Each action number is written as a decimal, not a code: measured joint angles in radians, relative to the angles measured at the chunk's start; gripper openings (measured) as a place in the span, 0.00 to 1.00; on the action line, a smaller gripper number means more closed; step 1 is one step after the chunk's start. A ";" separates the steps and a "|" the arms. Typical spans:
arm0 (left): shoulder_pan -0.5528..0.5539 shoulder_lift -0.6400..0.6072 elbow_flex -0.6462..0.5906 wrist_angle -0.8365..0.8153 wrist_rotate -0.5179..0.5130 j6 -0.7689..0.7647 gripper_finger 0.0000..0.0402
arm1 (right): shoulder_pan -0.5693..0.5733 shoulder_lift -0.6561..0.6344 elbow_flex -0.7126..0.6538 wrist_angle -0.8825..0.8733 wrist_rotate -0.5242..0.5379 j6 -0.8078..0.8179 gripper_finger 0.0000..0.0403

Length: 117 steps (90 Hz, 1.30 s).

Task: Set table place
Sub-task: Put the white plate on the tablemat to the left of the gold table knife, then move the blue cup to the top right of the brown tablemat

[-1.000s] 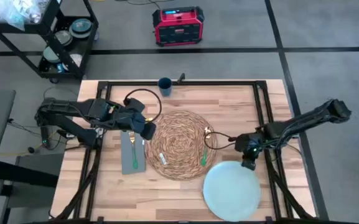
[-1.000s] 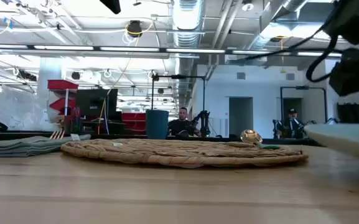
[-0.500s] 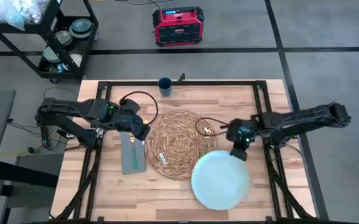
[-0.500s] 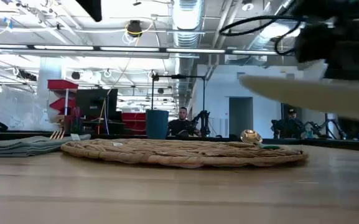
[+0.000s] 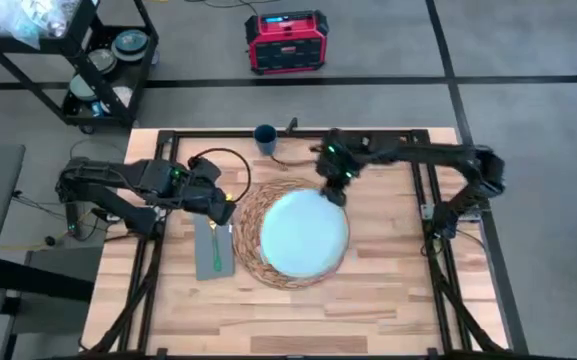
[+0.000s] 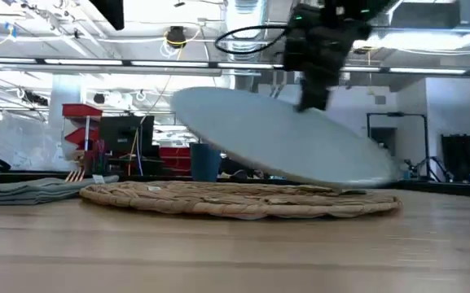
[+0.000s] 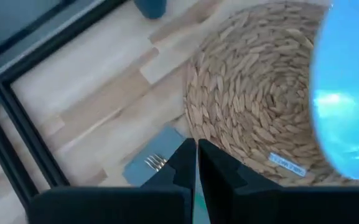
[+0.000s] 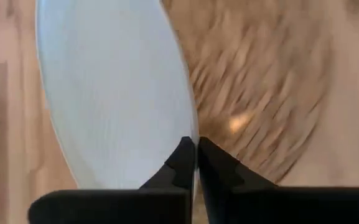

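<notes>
- Since half a second ago, the pale-blue plate (image 5: 305,233) has travelled from the near right part of the table (image 5: 388,300) to a spot over the round woven placemat (image 5: 251,243), carried by the right arm, which has swung across toward the far middle of the tabletop.
- Right gripper (image 5: 335,192) pinches the plate's far rim, its fingers closed on the edge with the rim between them in the right wrist view (image 8: 195,163).
- Seen from the low view, the plate (image 6: 279,142) hangs tilted above the placemat (image 6: 243,198); the edge held by the gripper (image 6: 311,100) sits higher, while the lower edge comes down close to the mat at the picture's right. Whether it touches the weave there I cannot tell.
- From above, the plate covers most of the placemat, leaving a crescent of straw showing on the left and near sides.
- Left gripper (image 5: 224,211) waits just left of the placemat, over the grey napkin (image 5: 212,252); its fingers are pressed together with nothing between them (image 7: 196,163).
- A gold fork (image 5: 211,222) with a green handle lies on the napkin.
- A dark blue cup (image 5: 265,138) stands at the far edge of the table.
</notes>
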 joint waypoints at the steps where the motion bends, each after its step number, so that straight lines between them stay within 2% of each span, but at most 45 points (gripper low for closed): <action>1: -0.002 -0.003 -0.003 0.001 -0.005 0.000 0.00 | -0.001 0.013 0.016 -0.001 0.000 -0.005 0.00; 19: -0.026 -0.134 -0.138 -0.006 -0.044 -0.133 0.00 | 0.006 0.229 0.276 -0.054 -0.008 -0.069 0.00; 32: -0.044 -0.239 -0.235 0.010 -0.046 -0.217 0.00 | 0.022 0.320 0.359 -0.081 -0.012 -0.102 0.00; 53: -0.044 -0.324 -0.300 0.022 -0.048 -0.239 0.00 | 0.025 0.388 0.368 -0.100 -0.018 -0.108 0.00; 84: -0.044 -0.330 -0.304 0.013 -0.051 -0.191 0.00 | 0.015 0.395 0.368 -0.011 -0.018 -0.100 0.01; 98: -0.044 -0.330 -0.304 0.012 -0.052 -0.191 0.00 | 0.015 0.395 0.368 0.046 -0.019 -0.096 0.07; 117: -0.044 -0.330 -0.304 0.010 -0.058 -0.190 0.00 | 0.013 0.394 0.368 0.015 -0.030 -0.097 0.17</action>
